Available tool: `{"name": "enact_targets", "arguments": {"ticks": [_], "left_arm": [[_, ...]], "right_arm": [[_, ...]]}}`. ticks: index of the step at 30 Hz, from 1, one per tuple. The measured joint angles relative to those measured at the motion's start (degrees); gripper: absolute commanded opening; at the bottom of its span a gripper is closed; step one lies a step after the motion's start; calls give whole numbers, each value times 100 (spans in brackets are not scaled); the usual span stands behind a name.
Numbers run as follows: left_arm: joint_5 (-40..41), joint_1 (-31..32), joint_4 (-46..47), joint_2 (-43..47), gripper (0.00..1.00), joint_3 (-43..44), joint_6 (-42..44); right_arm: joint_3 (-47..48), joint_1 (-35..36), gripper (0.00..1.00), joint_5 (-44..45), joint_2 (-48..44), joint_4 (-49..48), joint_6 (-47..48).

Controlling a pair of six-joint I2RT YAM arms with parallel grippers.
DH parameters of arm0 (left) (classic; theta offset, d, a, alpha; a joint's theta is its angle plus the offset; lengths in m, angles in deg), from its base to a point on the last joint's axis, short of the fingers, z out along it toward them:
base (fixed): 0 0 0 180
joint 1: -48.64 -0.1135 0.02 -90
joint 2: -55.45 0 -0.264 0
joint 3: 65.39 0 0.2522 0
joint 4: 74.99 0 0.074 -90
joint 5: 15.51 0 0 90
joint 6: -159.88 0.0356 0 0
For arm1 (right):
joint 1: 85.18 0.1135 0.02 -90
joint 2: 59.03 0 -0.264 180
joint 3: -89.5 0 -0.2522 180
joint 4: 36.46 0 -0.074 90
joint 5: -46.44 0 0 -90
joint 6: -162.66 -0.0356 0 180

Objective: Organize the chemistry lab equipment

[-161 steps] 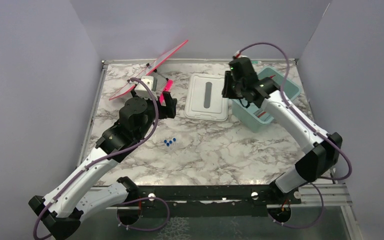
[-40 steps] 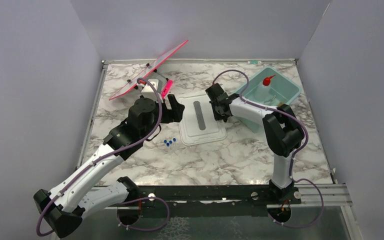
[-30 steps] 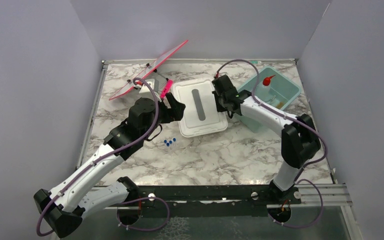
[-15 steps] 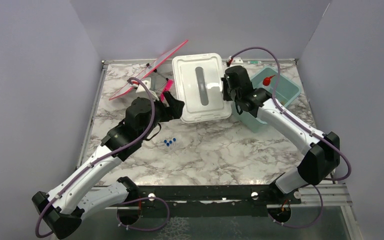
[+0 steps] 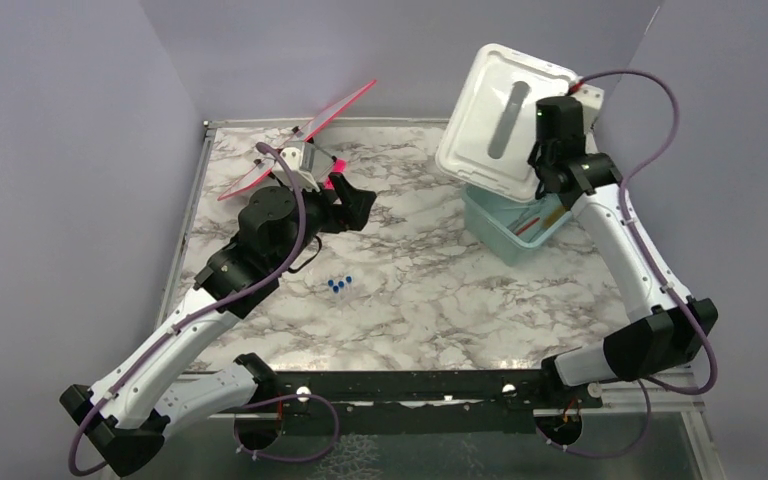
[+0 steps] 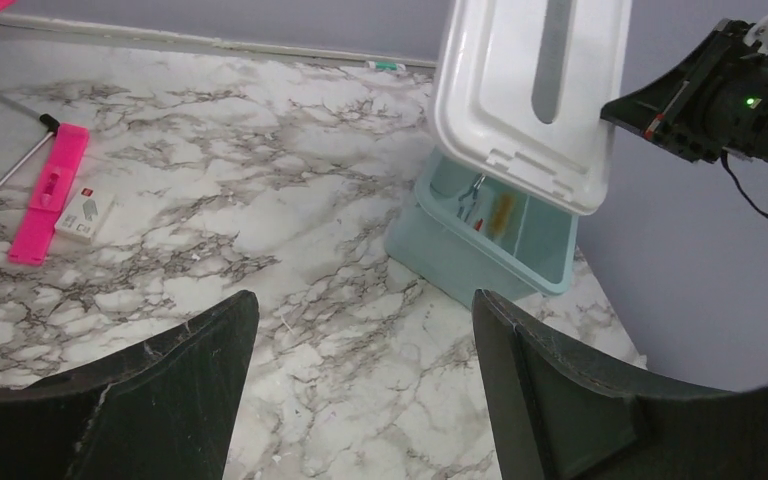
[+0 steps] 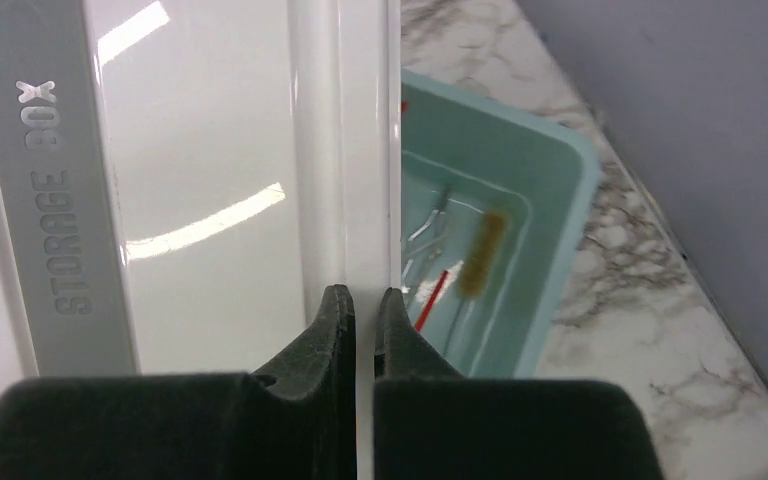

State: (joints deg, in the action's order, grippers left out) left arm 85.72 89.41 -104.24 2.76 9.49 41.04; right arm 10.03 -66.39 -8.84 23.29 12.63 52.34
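Observation:
My right gripper [image 5: 545, 160] is shut on the rim of the white lid [image 5: 500, 115] and holds it tilted in the air over the teal tub [image 5: 495, 235]. In the right wrist view the fingertips [image 7: 338, 305] pinch the lid's edge [image 7: 360, 150]. Below, the tub [image 7: 560, 170] holds a tan-bristled brush [image 7: 482, 252], metal tweezers [image 7: 434, 216] and a red stick [image 7: 432, 299]. The squeeze bottle is hidden behind the lid. Blue-capped tubes [image 5: 338, 285] lie on the table. My left gripper [image 5: 348, 208] is open and empty; in its own view [image 6: 365, 330] it is above bare marble.
A pink and clear stand [image 5: 300, 135] leans at the back left, with a pink bar [image 6: 52, 190] and a small white box [image 6: 82, 215] beside it. A green-tipped stick [image 6: 385, 66] lies by the back wall. Grey walls enclose the table.
My right gripper has lifted the lid from the table's middle up and to the right, over the tub. My left gripper has stayed open near the stand.

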Motion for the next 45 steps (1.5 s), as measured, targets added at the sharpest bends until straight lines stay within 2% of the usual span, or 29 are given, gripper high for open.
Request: {"name": "enact_targets", "arguments": {"ticks": [5,11,19,26,35,37,41,45], "left_arm": [[-57,0,2,-42,81,0,107],[-66,0,74,-46,81,-17,201],[-63,0,166,-24,81,-190,234],[-42,0,210,48,81,-291,236],[-7,0,221,72,81,-350,260],[-4,0,221,72,81,-352,271],[2,0,221,72,81,-352,308],[20,0,221,72,81,-352,334]], "right_arm": [[-197,-918,1,94,-203,597,-846],[-706,-1390,1,-116,-208,1143,-1690],[-879,-1515,0,-518,-31,1519,-2214],[-949,-1515,1,-837,219,1558,-2107],[-850,-1515,0,-839,385,1541,-2015],[-839,-1515,4,-837,400,1541,-2009],[-837,-1517,19,-828,402,1552,-1967],[-837,-1515,27,-811,402,1567,-1880]]}}
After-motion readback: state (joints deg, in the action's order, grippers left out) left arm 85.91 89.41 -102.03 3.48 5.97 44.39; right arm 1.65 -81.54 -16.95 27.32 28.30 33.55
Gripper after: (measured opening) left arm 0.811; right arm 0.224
